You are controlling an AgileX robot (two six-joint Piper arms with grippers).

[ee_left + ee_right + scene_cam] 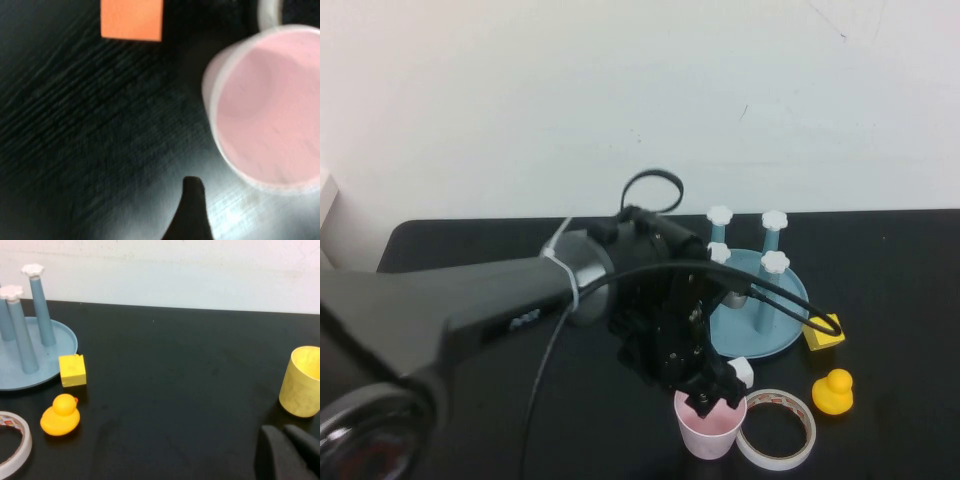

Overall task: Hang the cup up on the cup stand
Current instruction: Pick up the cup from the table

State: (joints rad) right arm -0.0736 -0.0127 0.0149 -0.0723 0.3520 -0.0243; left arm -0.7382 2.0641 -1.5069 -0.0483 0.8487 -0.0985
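toward six o'clock on the black tabletop [880, 250], standing upright: small pale pink tapered paper cup [710, 428], rim up, nothing visible inside. left end effector [705, 398] right at the cup's rim, still above it, not in the mouth; open or closed, cannot tell. just beside the cup at three o'clock, flat white tape ring [776, 429], near or touching it. round light-blue cup stand [760, 300] with four blue posts and white flower caps sits near the cup at about one o'clock; dish holds only its posts. yellow block [824, 331] against the stand's rim, yellow rubber duck [833, 391] near the ring.

right end effector [287, 450] out of the high view, high over bare tabletop, fingers together, holding nothing, close to an empty-looking yellow cup [302, 381].

likely risks: thin wall crushing under a hard pinch; cup tipping onto the tape ring from a sideways nudge; rim catching a flower cap and rocking the stand; wrong cup taken. orange square [131, 19] lies close to the cup.
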